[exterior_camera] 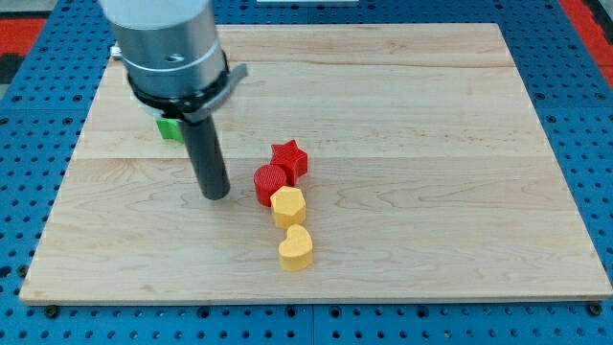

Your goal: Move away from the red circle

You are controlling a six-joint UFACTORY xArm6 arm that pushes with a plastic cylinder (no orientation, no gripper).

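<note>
Our tip (216, 195) sits just left of the red circle (270, 183), mid-frame; no gripper fingers, nothing held. It looks light and slide-prone, so we steer clear.

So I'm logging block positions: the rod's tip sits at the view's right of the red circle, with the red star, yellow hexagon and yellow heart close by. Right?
Not quite. In the camera view my tip sits at the view's left of the red circle, not its right, with a small gap between them. The red star, yellow hexagon and yellow heart are close by, as you said.

pale wooden board (402, 105), blue pegboard surround (38, 96)
</note>
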